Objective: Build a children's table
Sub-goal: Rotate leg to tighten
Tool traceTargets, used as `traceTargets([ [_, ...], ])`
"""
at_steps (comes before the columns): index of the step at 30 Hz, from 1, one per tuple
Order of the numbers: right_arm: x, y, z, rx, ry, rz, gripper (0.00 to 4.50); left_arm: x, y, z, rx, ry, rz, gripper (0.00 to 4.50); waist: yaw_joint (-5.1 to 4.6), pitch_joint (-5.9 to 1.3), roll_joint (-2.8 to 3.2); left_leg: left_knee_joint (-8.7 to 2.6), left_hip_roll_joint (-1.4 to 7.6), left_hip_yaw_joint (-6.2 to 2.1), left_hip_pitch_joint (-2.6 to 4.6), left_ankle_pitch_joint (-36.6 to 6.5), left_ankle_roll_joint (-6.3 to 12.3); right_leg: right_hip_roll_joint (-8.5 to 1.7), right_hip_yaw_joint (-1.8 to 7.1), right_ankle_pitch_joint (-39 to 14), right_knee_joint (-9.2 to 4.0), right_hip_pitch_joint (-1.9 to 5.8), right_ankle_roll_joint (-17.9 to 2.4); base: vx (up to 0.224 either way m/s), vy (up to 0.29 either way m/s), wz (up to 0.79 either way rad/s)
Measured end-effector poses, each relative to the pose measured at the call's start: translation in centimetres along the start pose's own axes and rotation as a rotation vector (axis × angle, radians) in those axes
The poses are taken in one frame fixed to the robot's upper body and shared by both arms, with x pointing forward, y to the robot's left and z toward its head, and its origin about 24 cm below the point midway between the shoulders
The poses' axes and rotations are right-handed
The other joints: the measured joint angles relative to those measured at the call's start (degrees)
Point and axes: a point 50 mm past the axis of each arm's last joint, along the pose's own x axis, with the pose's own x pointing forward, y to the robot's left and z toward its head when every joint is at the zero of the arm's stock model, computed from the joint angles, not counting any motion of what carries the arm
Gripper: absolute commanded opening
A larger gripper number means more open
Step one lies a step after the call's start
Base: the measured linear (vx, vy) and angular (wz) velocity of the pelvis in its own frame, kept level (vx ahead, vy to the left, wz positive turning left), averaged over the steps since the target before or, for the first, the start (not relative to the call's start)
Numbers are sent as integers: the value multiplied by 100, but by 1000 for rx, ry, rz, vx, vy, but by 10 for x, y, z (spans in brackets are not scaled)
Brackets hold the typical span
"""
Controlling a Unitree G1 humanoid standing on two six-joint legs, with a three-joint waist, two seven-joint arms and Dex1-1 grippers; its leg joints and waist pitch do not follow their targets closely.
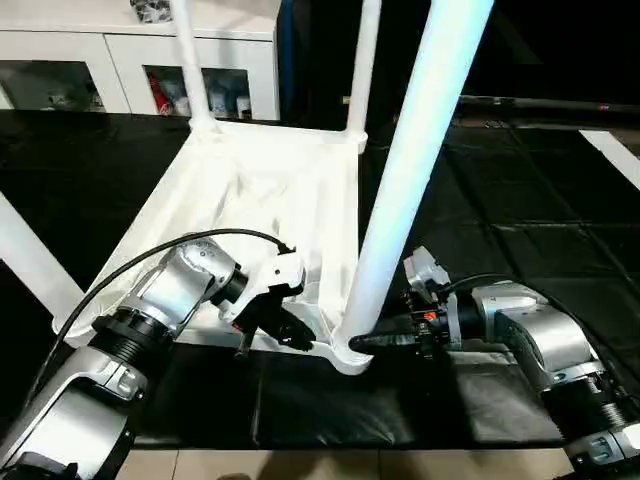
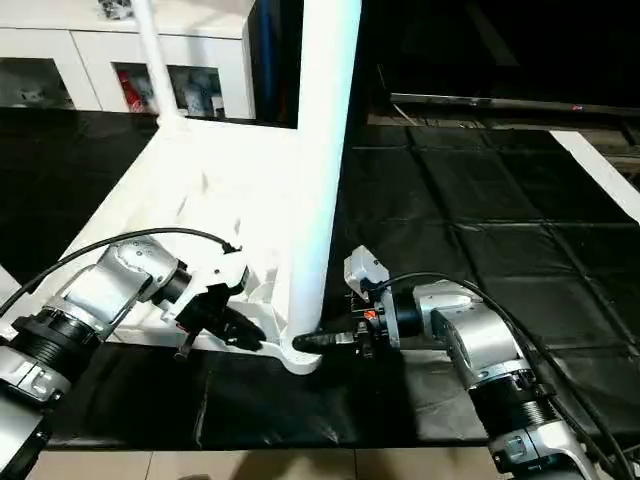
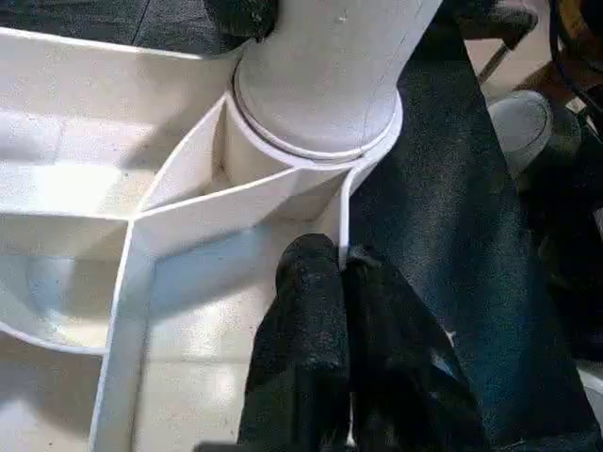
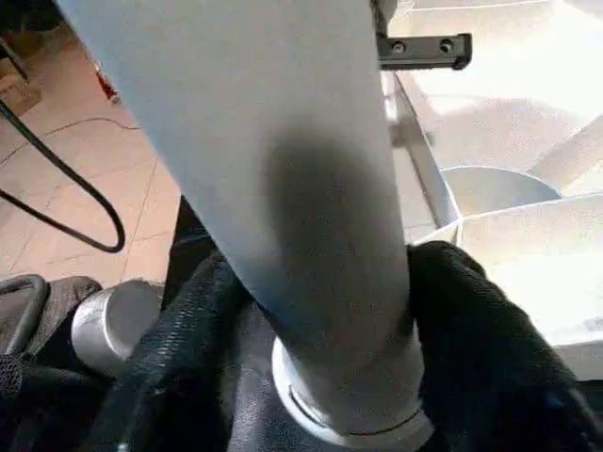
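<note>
ribs cross the smooth white tabletop point(image 1: 260, 200); round tubular leg point(image 1: 415, 160) upright.

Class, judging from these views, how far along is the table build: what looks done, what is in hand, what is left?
Done: two far legs and the near left leg stand in the upturned tabletop.
In hand: the near right leg sits in its corner socket; the right gripper straddles its base, and the left gripper pinches the rim.
Left: no further leg to seat.
</note>
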Motion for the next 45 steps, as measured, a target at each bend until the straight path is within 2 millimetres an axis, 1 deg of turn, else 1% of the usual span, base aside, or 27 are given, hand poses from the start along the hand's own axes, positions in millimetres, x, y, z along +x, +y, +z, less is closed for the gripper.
traceTargets([
  [2,-1,0,-1,4,-5,-5,217,2,1,1,-7,-6,-1,0,14,0,0,1,0,0,1,0,0,-1,0,0,0,2,0,0,0,0],
  [5,0,2,-4,14,-34,-39,210,5,2,2,-40,-21,11,0,46,-2,3,5,-1,0,5,0,0,-1,2,1,5,8,-1,0,0,0],
  [7,0,1,-6,33,-60,-94,209,6,5,2,-75,-40,53,0,45,-4,7,9,-1,1,11,0,-1,-2,7,1,11,13,-2,0,0,0],
  [9,1,-3,-7,43,-86,-188,205,8,10,3,-113,-62,116,0,24,-7,12,13,-1,1,16,2,-3,-1,6,-8,12,16,15,0,0,0],
  [12,5,-11,-6,49,-111,-360,203,15,18,7,-173,-98,222,0,-83,-16,26,25,-3,-1,22,4,-8,-1,8,-15,7,22,27,0,0,0],
  [16,15,-29,3,112,-147,-635,199,28,29,15,-267,-166,396,0,-321,-20,33,49,-7,-24,23,4,-8,0,-17,-17,-15,10,31,0,0,0],
  [18,18,-34,6,119,-144,-703,199,33,32,18,-291,-185,442,0,-400,-20,34,52,-7,-33,19,4,-8,-1,-35,-17,-33,5,31,0,0,0],
  [20,21,-38,9,129,-152,-783,198,38,35,21,-327,-216,493,0,-423,-19,35,44,-3,-52,11,4,-7,-4,-76,-17,-75,5,30,0,0,0],
  [22,25,-42,13,125,-140,-850,198,42,37,24,-352,-239,536,0,-431,-19,37,38,-1,-60,6,4,-7,-31,-127,-16,-107,6,30,0,0,0],
  [23,25,-42,14,121,-133,-863,198,43,37,25,-354,-242,544,0,-431,-19,37,39,-3,-60,6,4,-7,-41,-138,-16,-109,7,30,0,0,0],
  [24,25,-43,14,118,-131,-867,198,44,37,25,-355,-243,547,0,-431,-19,36,39,-6,-56,8,4,-7,-47,-138,-16,-108,9,29,0,0,0],
  [25,24,-43,14,113,-130,-869,231,44,37,26,-355,-245,547,0,-433,-19,36,38,-9,-46,13,3,-5,-55,-136,-15,-107,9,28,0,0,0],
  [27,24,-43,14,108,-130,-871,267,44,37,26,-354,-250,543,0,-433,-19,36,37,-8,-41,12,1,-2,-58,-137,-11,-106,6,23,0,0,0],
  [29,25,-42,14,106,-131,-849,274,42,36,27,-338,-248,522,0,-422,-19,36,34,-8,-36,8,-2,2,-61,-135,29,-103,0,5,0,0,0],
  [31,23,-41,12,97,-120,-820,299,40,34,27,-322,-244,495,0,-401,-19,36,21,-7,-32,5,-7,6,-62,-135,89,-101,-6,4,0,0,0],
  [32,22,-40,11,90,-111,-794,299,39,33,26,-314,-241,479,0,-392,-19,37,-1,-7,-30,10,-7,6,-62,-136,96,-102,-7,-7,0,0,0],
  [36,10,-30,5,33,-63,-633,330,32,27,22,-249,-215,392,0,-334,-19,44,-48,-2,-24,12,-5,7,-59,-143,84,-99,-16,-8,26,-10,3],
  [40,4,-22,1,20,-39,-495,369,25,23,16,-196,-183,321,0,-250,-19,44,-47,-5,-14,12,-6,6,-67,-140,81,-100,-13,-12,0,0,0],
  [42,2,-19,-1,17,-23,-434,387,21,20,13,-170,-161,283,0,-226,-18,44,-42,-4,-10,12,-5,7,-70,-136,81,-100,-5,-12,0,0,0],
  [43,2,-17,-1,14,-22,-406,387,19,19,12,-158,-151,264,0,-212,-18,45,-36,-4,-8,12,-5,7,-71,-133,81,-100,0,-12,0,0,0],
  [44,1,-16,-1,12,-17,-374,407,18,17,11,-142,-138,244,0,-198,-16,47,-31,-4,-7,12,-5,7,-72,-129,81,-99,1,-12,0,0,0],
  [45,0,-14,-2,12,-8,-341,414,16,16,10,-130,-127,223,0,-182,-16,48,-29,-4,-6,12,-5,7,-72,-126,81,-100,3,-12,0,0,0],
])
